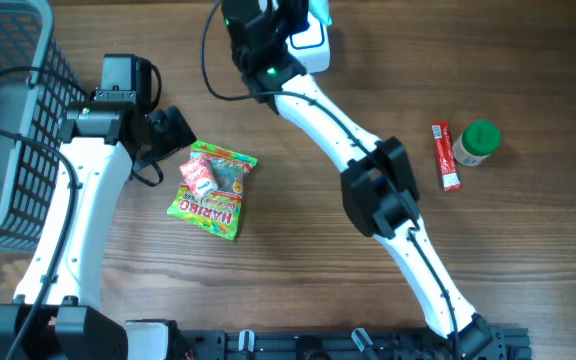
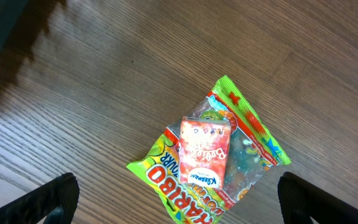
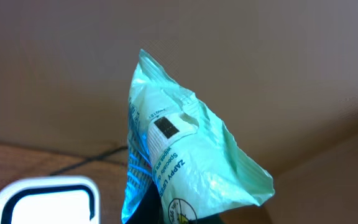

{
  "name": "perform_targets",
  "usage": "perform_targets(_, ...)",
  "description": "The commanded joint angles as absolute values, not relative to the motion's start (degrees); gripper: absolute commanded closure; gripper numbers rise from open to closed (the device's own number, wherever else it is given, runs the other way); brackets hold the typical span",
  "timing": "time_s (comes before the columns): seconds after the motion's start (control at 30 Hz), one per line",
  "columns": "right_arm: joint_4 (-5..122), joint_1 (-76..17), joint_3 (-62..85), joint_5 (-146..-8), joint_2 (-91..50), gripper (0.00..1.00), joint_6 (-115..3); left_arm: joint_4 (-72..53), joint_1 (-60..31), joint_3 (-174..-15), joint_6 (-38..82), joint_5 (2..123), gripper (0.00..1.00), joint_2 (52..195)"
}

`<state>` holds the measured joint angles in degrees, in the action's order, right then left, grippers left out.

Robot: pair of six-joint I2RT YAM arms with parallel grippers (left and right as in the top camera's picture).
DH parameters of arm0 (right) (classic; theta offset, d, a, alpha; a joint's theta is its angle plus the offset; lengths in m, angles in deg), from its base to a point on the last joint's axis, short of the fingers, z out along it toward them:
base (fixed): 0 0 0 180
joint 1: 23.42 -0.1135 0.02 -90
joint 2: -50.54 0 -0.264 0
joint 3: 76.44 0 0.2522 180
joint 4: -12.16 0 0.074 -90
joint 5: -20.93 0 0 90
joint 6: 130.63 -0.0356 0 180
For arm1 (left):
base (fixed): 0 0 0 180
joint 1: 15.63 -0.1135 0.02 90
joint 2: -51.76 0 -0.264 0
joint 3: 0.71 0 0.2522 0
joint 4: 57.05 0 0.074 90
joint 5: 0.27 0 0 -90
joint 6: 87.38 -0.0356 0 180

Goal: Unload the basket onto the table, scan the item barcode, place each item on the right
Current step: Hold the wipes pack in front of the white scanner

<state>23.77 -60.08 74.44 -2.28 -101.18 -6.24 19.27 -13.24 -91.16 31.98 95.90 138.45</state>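
Grey basket (image 1: 8, 200) at left; green-lidded jar (image 1: 478, 143) just beside red sachet (image 1: 446, 157)

We look down on two arms, the left arm (image 1: 93, 205) and the right arm (image 1: 326, 112). Both are built of glossy white links joined by blocky black joint housings (image 1: 378, 188). Thin black cables (image 1: 56, 235) trail along the white shells, and a small green light (image 1: 267, 72) glows on the right arm's black wrist. From the left wrist, we see jaws with matte black, rounded tips.
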Motion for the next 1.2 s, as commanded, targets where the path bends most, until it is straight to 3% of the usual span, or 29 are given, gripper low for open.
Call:
perform_targets(0.0, 21.5, -60.1, 75.2, 1.0, -105.4, 0.96, -3.3, 19.1, -13.5, -91.2, 31.3, 96.3, 0.00, 138.8)
perform_targets(0.33, 19.8, -60.1, 74.5, -1.0, -108.5, 0.96, -3.0, 19.1, -13.5, -91.2, 31.3, 96.3, 0.00, 138.8)
perform_targets(0.5, 8.2, -60.1, 74.5, -0.9, -108.5, 0.96, 6.5, 19.1, -13.5, -91.2, 31.3, 96.3, 0.00, 138.8)
perform_targets(0.63, 7.0, -60.3, 74.5, -1.0, -108.5, 0.96, 7.1, 19.1, -13.5, -91.2, 31.3, 96.3, 0.00, 138.8)
perform_targets(0.93, 16.7, -60.2, 73.5, -4.5, -108.5, 0.96, -7.9, 19.1, -13.5, -91.2, 31.3, 96.3, 0.00, 138.8)
perform_targets(1.17, 12.0, -60.2, 73.6, -4.4, -105.7, 0.96, 2.9, 19.1, -13.5, -91.2, 31.3, 96.3, 0.00, 138.8)
